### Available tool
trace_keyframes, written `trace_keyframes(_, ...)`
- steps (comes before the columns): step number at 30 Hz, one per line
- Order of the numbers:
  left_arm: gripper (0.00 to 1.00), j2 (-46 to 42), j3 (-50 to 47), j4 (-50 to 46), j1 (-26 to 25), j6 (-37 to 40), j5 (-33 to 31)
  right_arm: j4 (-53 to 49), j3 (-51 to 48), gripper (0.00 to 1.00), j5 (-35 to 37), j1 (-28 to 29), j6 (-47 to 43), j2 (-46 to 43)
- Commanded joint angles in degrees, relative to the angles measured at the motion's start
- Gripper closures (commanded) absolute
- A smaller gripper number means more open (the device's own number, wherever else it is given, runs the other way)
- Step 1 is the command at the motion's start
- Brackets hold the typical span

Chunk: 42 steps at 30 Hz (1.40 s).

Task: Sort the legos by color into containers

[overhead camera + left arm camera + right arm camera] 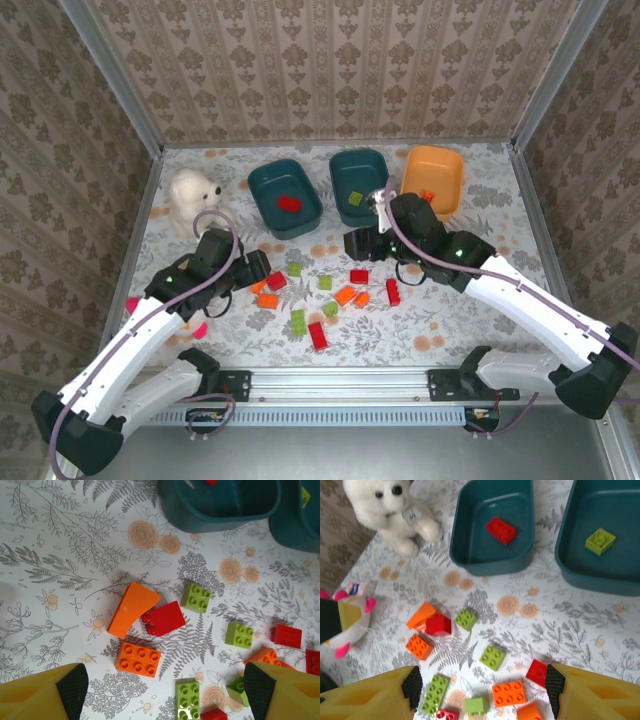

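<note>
On table (450, 330), studded red/orange/grn legos (137, 659) lie scattered; L pincer (165, 687), R pincer (483, 687) wide, empty.

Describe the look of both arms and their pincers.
Both the left arm and right arm have white shells with black joints and a lilac cable running along each. The left pincer and right pincer are yellow with black tips.
</note>
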Motion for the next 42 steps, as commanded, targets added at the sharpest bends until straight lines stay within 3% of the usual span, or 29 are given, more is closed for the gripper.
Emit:
trace_keyframes(1,0.16,0.45,-1.07,-0.78,0.36,-0.85,0.81,0.72,-3.16,0.31,2.68,1.60,-1.97,-1.61)
trace_keyframes(10,0.17,3.58,-2.00,1.23,0.25,-0.61,3.42,0.97,-6.82,0.31,3.93,1.74,0.60,-1.86)
trace_keyframes(18,0.28,11.88,-0.67,4.71,-0.76,0.71,7.57,0.17,-7.18,0.32,4.19,1.74,3.24,-0.97)
trace_keyframes(29,0.31,28.80,3.24,7.44,-2.49,-13.94,5.57,0.18,-8.46,0.32,4.46,1.67,4.13,-2.25)
trace_keyframes(34,0.27,34.36,6.41,5.48,-2.06,-15.56,3.86,0.27,-9.18,0.32,4.61,1.58,4.05,-3.16)
trace_keyframes(42,0.30,40.83,9.83,3.34,-1.50,-17.28,5.20,-0.17,-9.42,0.31,4.72,0.77,3.89,-4.14)
